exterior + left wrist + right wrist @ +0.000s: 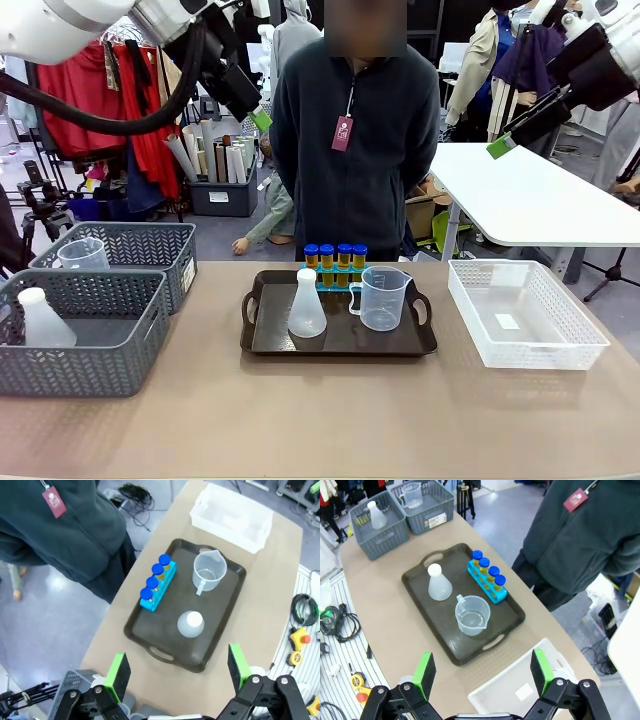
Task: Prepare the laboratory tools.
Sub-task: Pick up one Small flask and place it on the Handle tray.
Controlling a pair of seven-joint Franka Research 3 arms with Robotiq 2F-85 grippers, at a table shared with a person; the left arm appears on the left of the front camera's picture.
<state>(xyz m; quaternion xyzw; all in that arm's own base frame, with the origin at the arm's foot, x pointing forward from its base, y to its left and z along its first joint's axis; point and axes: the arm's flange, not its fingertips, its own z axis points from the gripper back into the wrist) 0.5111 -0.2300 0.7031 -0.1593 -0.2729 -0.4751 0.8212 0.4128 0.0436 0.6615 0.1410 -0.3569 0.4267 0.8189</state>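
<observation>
Four blue-capped tubes [335,262], unreadable tag [343,133], basket label [435,520] illegible

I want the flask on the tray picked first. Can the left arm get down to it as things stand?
Probably yes: the left gripper is open above the tray, and nothing covers the flask.

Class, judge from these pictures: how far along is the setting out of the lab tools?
Looks done: the tray holds the four blue-capped tubes in their rack, a flask and a beaker. In hand: nothing; the left gripper and right gripper hang open above the table. Possibly left: another flask and beaker sit in the grey baskets.
</observation>
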